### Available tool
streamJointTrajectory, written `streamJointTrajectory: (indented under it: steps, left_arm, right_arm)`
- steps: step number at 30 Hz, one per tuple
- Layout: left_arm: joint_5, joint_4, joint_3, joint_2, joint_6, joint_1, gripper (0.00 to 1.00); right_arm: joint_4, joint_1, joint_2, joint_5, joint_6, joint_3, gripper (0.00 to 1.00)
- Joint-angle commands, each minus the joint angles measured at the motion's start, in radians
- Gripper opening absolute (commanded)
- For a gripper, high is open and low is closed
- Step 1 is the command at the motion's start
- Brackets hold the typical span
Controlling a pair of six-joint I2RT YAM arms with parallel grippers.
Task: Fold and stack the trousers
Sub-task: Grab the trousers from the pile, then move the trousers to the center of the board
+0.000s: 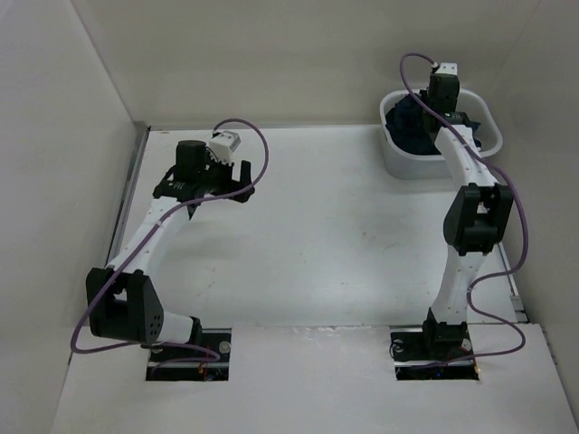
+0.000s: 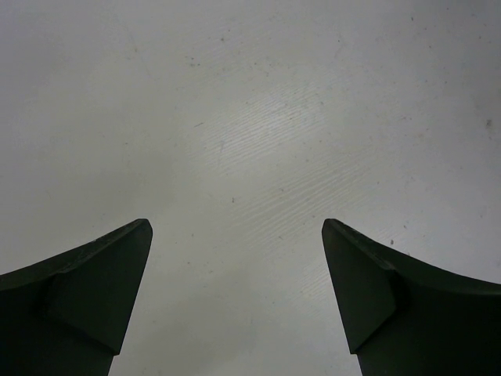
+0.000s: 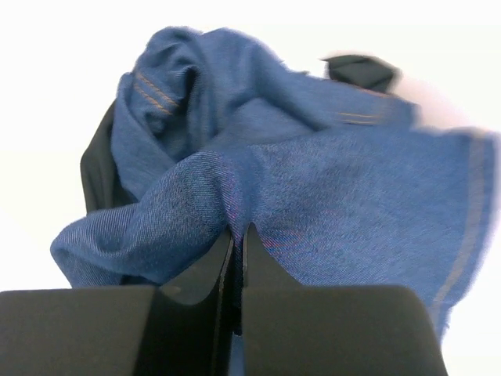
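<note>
The trousers (image 1: 412, 122) are dark blue denim, bunched up inside a white basket (image 1: 398, 161) at the back right of the table. My right gripper (image 1: 436, 116) reaches down into the basket. In the right wrist view the right gripper (image 3: 238, 229) is shut on a pinched fold of the trousers (image 3: 329, 196), whose brownish stitching shows at the upper left. My left gripper (image 1: 201, 192) hangs over the table at the back left. In the left wrist view the left gripper (image 2: 237, 227) is open wide and empty, with only bare table between its fingers (image 2: 356, 274).
The white table (image 1: 317, 235) is boxed in by white walls at the left, back and right. The basket stands against the back right corner. Purple cables loop off both arms.
</note>
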Motion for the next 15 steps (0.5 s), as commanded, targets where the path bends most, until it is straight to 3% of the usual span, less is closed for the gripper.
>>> streamJointTrajectory:
  steps: [1,5,8,12,15]
  left_arm:
    - [-0.017,0.019,-0.009,-0.099,-0.014,0.005,0.93]
    - [-0.028,0.031,-0.056,-0.185,-0.028,0.034,0.93]
    - [-0.029,0.065,-0.122,-0.274,-0.069,0.078,0.94]
    - [-0.019,0.131,-0.210,-0.409,-0.109,0.158,0.96]
    - [-0.016,0.157,-0.250,-0.485,-0.129,0.204,0.97]
  right_arm:
    - [0.150,-0.005,-0.240,0.155,0.019,-0.026,0.00]
    - [0.272,0.068,-0.423,0.311,-0.004,-0.057,0.00]
    - [0.439,0.194,-0.582,0.375,-0.087,-0.101,0.00]
    - [0.783,0.482,-0.736,0.355,-0.346,-0.169,0.00]
    - [0.937,0.761,-0.751,0.328,-0.573,-0.161,0.00]
